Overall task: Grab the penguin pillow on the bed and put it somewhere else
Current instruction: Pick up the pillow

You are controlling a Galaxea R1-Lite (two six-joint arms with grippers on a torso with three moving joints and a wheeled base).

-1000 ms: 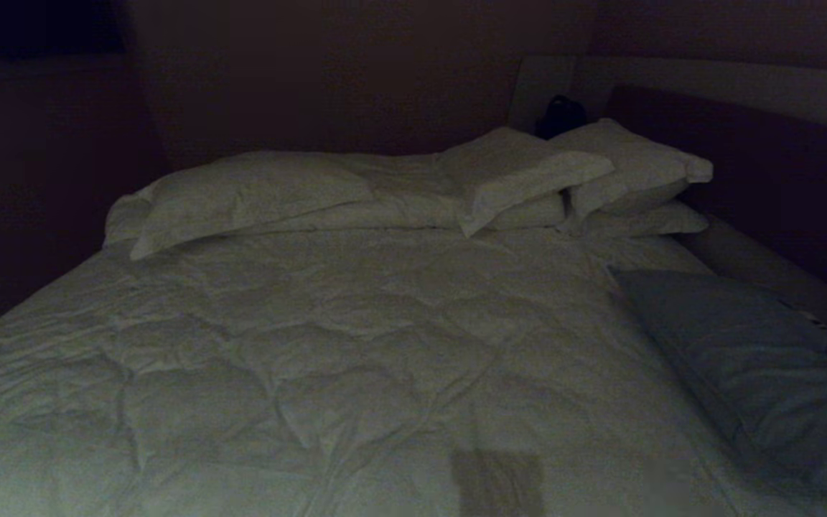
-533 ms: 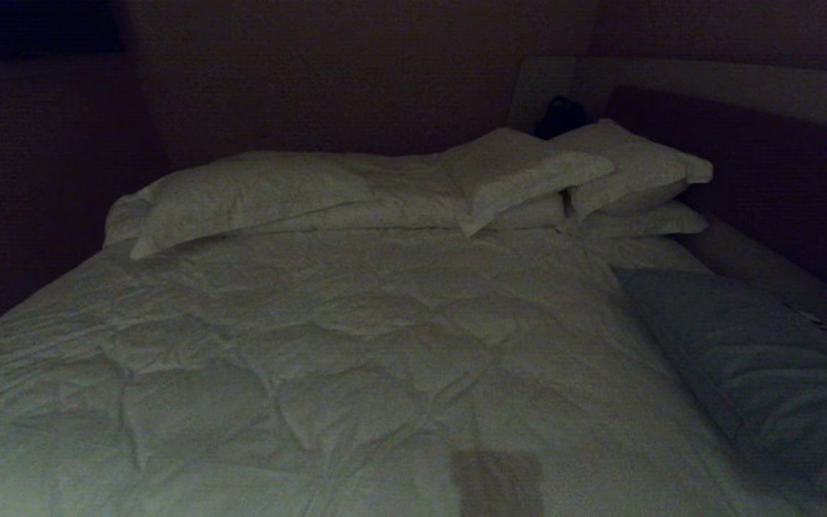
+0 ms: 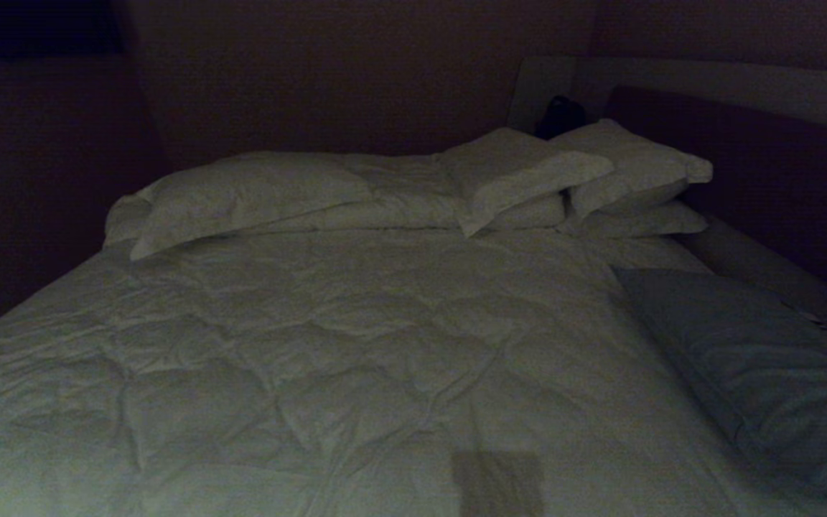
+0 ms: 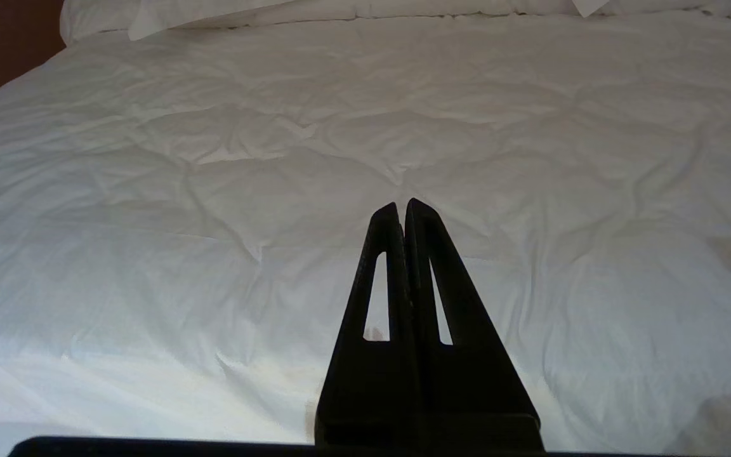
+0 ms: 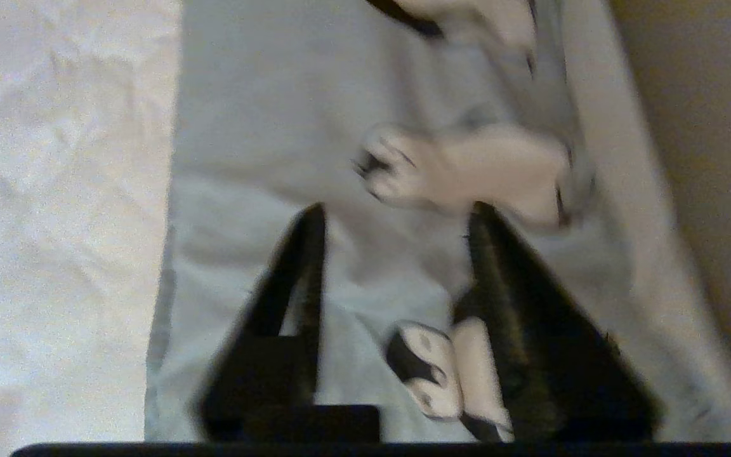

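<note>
The penguin pillow [image 3: 744, 359] is grey-blue and lies along the right side of the bed [image 3: 313, 345], with small penguins on its outer edge. Neither gripper shows in the head view. In the right wrist view my right gripper [image 5: 397, 212] hangs above the penguin pillow [image 5: 276, 127] near that penguin edge. Its jaws are partly open and closing, with no fabric between them, and one penguin [image 5: 426, 371] lies behind a finger. My left gripper [image 4: 401, 206] is shut and empty, parked over the white duvet [image 4: 150, 190].
White pillows [image 3: 241, 194] are stacked at the far end, with more [image 3: 600, 172] by the dark headboard [image 3: 744, 143]. A small dark object [image 3: 561, 115] sits behind them. A narrow ledge [image 3: 765, 273] runs along the bed's right side beside the pillow.
A dark shape at the right edge of the head view, beside the pillow's penguin edge, is gone from sight. The pillow and the bed have stayed where they were.
</note>
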